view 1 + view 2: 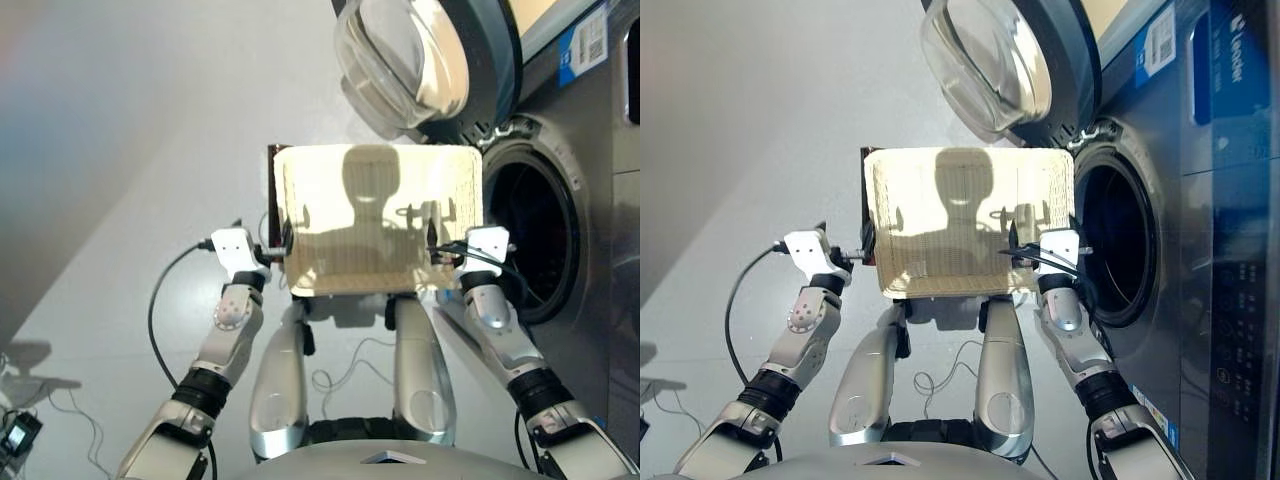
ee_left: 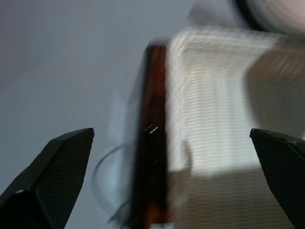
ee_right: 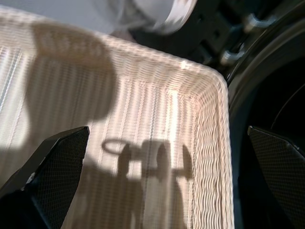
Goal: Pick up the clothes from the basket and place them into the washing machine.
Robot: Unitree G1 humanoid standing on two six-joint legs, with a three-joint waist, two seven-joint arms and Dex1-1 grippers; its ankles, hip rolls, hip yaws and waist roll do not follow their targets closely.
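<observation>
The cream wicker basket (image 1: 380,275) stands in front of me with only bare weave and shadows inside. No clothes show in any view. My left gripper (image 1: 281,246) hangs open at the basket's left rim (image 2: 174,95), straddling its edge. At the basket's right rim, my right gripper (image 1: 436,250) is open over the inside corner (image 3: 209,95) nearest the machine. The washing machine (image 1: 600,200) is at the right; its porthole (image 1: 530,235) is dark and its round glass door (image 1: 400,60) is swung open above the basket.
A dark brown panel (image 1: 272,190) runs along the basket's left side. Black cables trail from both wrists, and one lies on the grey floor (image 1: 150,150) at the left. A small device (image 1: 20,435) lies at the bottom left.
</observation>
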